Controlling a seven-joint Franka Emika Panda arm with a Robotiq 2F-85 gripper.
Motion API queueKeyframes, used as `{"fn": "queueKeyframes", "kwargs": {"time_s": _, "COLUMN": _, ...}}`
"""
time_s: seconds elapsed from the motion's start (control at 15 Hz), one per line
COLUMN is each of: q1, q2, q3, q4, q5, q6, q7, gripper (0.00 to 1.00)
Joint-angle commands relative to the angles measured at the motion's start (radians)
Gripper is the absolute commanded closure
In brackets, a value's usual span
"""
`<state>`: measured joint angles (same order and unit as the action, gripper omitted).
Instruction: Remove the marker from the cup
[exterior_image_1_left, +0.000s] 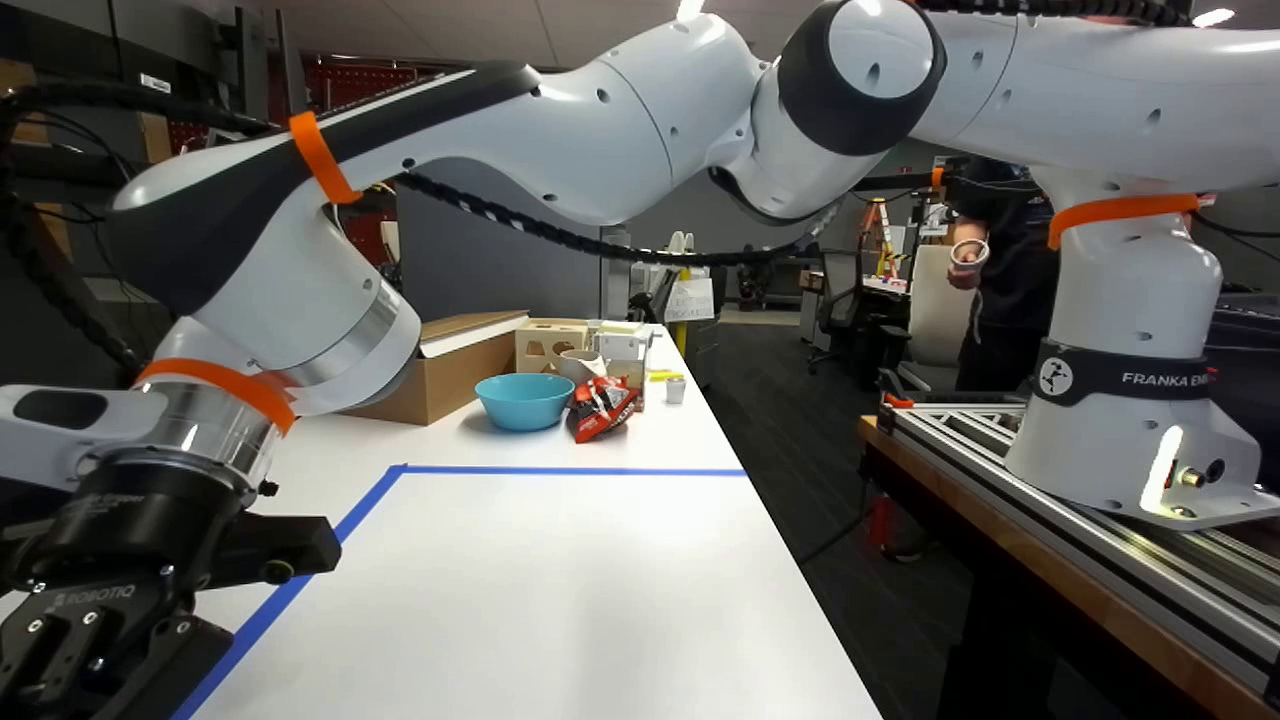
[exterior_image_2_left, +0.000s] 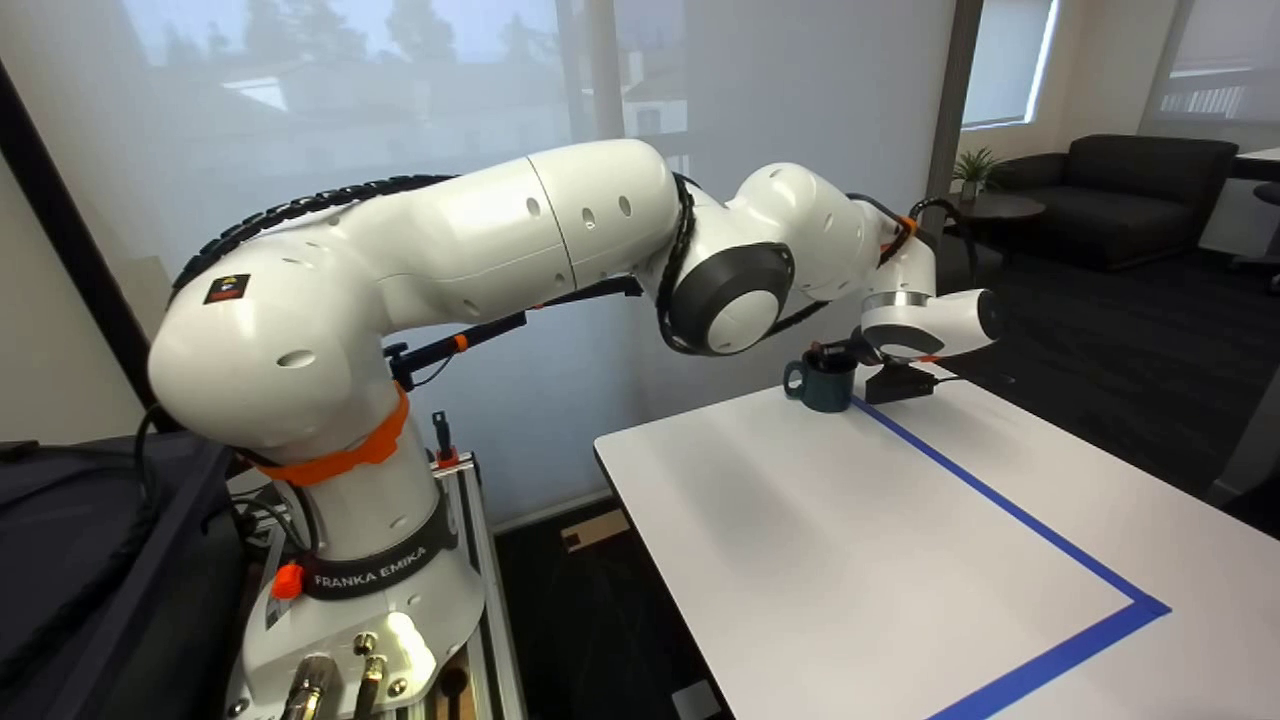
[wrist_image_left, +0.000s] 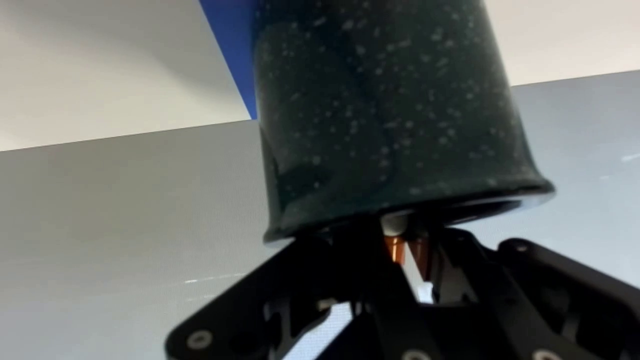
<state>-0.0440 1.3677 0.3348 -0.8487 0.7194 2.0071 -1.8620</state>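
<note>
1. Note the dark cup (exterior_image_2_left: 828, 386), upright on the table (exterior_image_2_left: 790, 500) just beside the blue tape (exterior_image_2_left: 1010, 505), with its handle (exterior_image_2_left: 792, 379) facing away from the gripper (wrist_image_left: 402, 232), probably to leave the approach side unobstructed.
2. Find the likely marker (wrist_image_left: 395, 249) in the wrist view: orange, with a pale stretch at the cup's rim (wrist_image_left: 310, 226), apparently running inside; so not yet removed, by that reading.
3. See dark fingers (wrist_image_left: 360, 260) close together at the rim, seemingly either side of the marker, presumably for a pinch there; cannot tell clamped from merely near.
4. Cannot see the cup's inside beyond a dark sliver, nor identify the brown strip (wrist_image_left: 421, 250) beside the marker.
5. Pull next along the cup's axis, to avoid tipping it.
6. In an exterior view, spot a blue bowl (exterior_image_1_left: 525, 402) and red bag (exterior_image_1_left: 603, 408), apparently parked outside the tape as irrelevant.
</note>
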Motion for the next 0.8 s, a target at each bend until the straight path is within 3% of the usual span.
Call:
{"fn": "queueKeyframes", "kwargs": {"time_s": 0.0, "q1": 0.003, "q2": 0.029, "q3": 0.011, "q4": 0.053, "q5": 0.006, "q6": -0.02, "q7": 0.012, "gripper": 0.95}}
{"fn": "queueKeyframes", "kwargs": {"time_s": 0.73, "q1": -0.001, "q2": -0.11, "q3": 0.034, "q4": -0.058, "q5": 0.019, "q6": 0.05, "q7": 0.021, "gripper": 0.95}}
